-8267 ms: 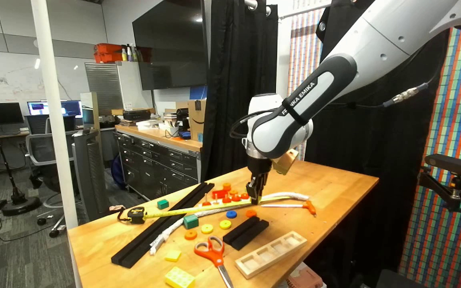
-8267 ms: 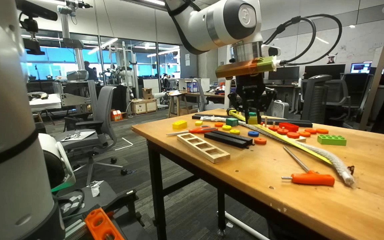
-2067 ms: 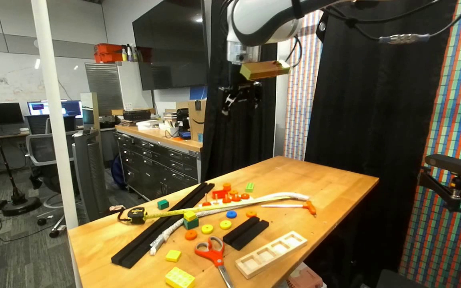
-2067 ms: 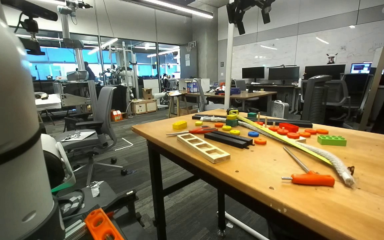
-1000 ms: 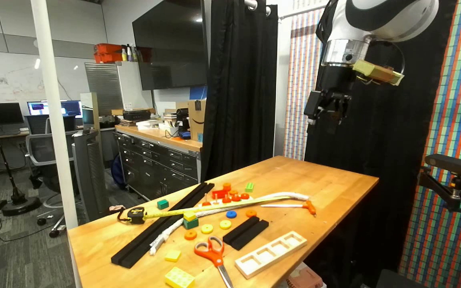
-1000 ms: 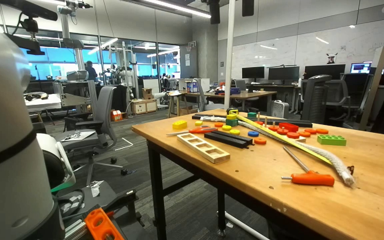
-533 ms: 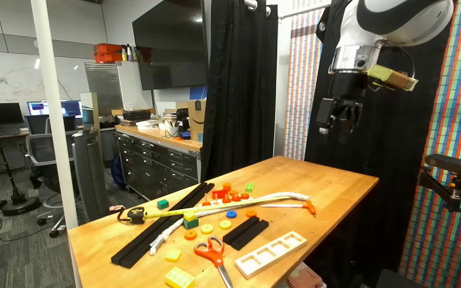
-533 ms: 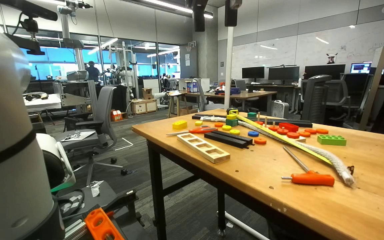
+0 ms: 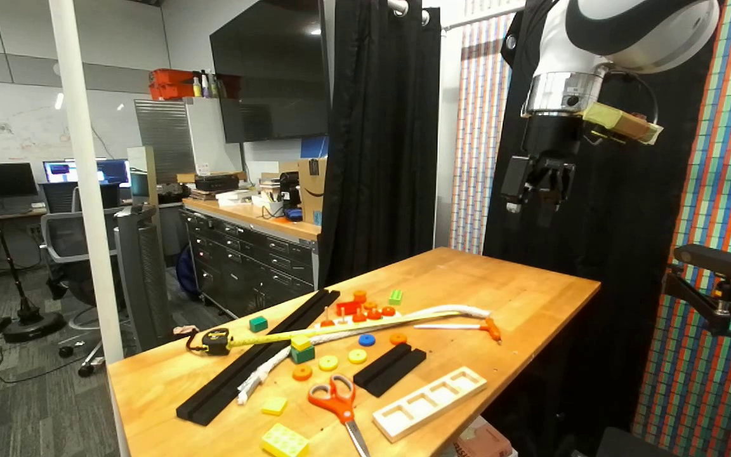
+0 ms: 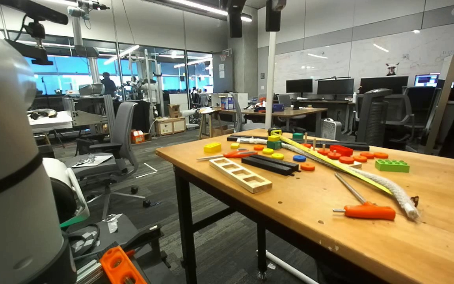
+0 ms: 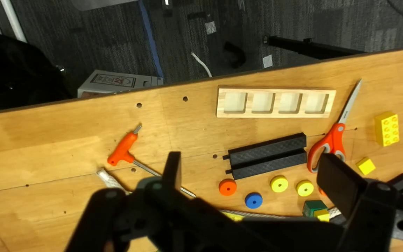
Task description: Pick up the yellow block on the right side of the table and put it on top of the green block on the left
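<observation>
The small yellow block (image 9: 301, 343) rests on top of the dark green block (image 9: 302, 355), and both exterior views show this stack. From above in the wrist view, the yellow block (image 11: 322, 215) covers a corner of the green block (image 11: 313, 205). High over the table, well away from the stack, my gripper (image 9: 535, 204) hangs fingers down. Its jaws stand wide apart in the wrist view, with only table and loose things seen far below between the fingertips. In an exterior view just the finger ends of the gripper (image 10: 254, 28) show at the top edge.
Another small yellow block (image 9: 274, 406) and a studded yellow brick (image 9: 285, 440) lie near scissors (image 9: 340, 403). A second dark green block (image 9: 258, 324) sits beyond the tape measure (image 9: 216, 341). Also there are a wooden tray (image 9: 430, 404), rope, black rails, coloured rings and an orange-handled tool (image 9: 491, 329).
About eight seconds ago the gripper was low, holding the yellow block; two seconds ago that block sat on the green one. The arm then swung away, and has held still over the last half second.
</observation>
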